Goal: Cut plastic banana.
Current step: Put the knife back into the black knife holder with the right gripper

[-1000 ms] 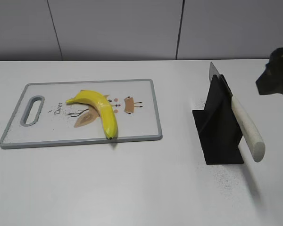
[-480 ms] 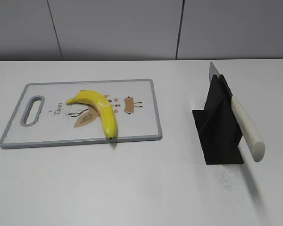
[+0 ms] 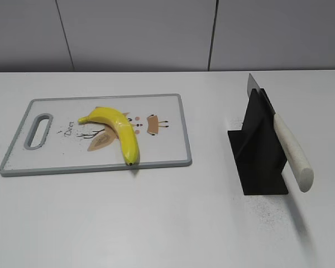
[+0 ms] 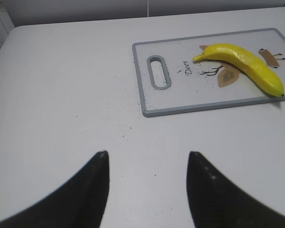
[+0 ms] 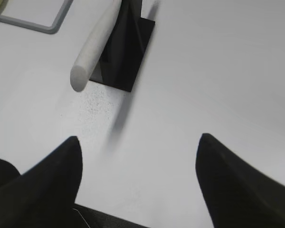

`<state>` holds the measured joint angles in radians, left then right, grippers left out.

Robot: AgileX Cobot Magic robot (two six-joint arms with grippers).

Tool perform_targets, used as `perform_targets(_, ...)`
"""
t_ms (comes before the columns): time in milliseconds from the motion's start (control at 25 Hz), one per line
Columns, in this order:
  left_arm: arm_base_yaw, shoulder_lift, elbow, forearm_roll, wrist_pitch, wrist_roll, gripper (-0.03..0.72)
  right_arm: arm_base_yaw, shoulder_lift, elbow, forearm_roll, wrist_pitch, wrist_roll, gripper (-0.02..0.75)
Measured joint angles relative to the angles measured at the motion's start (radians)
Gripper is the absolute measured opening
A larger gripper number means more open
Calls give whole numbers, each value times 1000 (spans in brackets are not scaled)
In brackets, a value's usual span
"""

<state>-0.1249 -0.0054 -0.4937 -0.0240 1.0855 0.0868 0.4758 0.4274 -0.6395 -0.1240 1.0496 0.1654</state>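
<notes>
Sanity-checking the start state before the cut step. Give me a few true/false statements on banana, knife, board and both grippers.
1. The banana lies whole on the cutting board. True.
2. The knife lies flat on the table. False: it sits in the black knife stand, its white handle sticking out toward the camera.
3. The right gripper holds the knife. False: it is open and empty, short of the handle.
4. The left gripper is open over bare table, apart from the board. True.
5. The board's handle slot is on the end nearest the knife stand. False: it is on the far end.
</notes>
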Motion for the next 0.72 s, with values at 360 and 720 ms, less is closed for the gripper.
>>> perform_targets(360, 0, 0, 0, -2, 0, 0, 508, 0, -274, 107, 1, 87, -12, 592)
perform_targets(720, 0, 0, 0, -5, 0, 0, 508, 0, -434, 111, 2, 84, -13, 592)
